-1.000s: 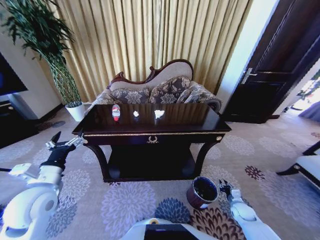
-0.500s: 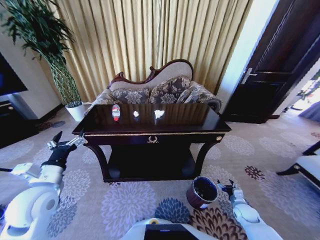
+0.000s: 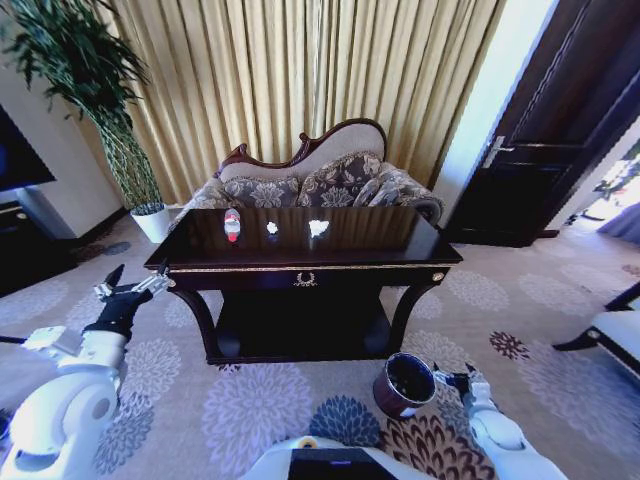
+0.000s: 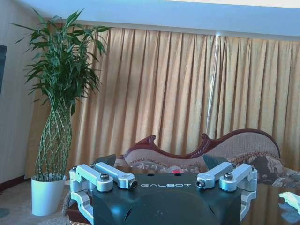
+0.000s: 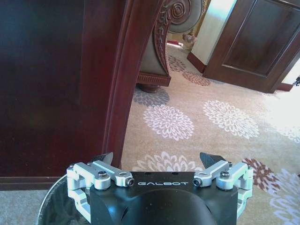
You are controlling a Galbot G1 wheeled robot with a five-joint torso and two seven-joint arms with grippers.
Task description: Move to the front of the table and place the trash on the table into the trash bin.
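Observation:
The dark glossy table [image 3: 385, 232] stands straight ahead. On its left half lie the trash items: a clear bottle [image 3: 232, 224] with a red label and two white paper wads [image 3: 272, 228] [image 3: 318, 228]. The maroon trash bin [image 3: 404, 385] sits on the carpet by the table's right front leg. My left gripper [image 3: 128, 293] hangs open beside the table's left front corner, nothing in it; its wrist view shows the fingers spread [image 4: 159, 161] with the bottle [image 4: 176, 171] beyond. My right gripper [image 3: 450, 379] is low, just right of the bin, open and empty [image 5: 158, 159] above the bin's rim [image 5: 50, 206].
A sofa [image 3: 320, 180] stands behind the table before gold curtains. A tall plant in a white pot [image 3: 152, 222] is at the back left, a dark door [image 3: 545, 150] at the right. A carved table leg [image 5: 133, 70] rises close ahead of the right gripper. Flowered carpet lies around.
My right gripper has opened and shifted a little beside the bin. The left arm and the table's items are where they were.

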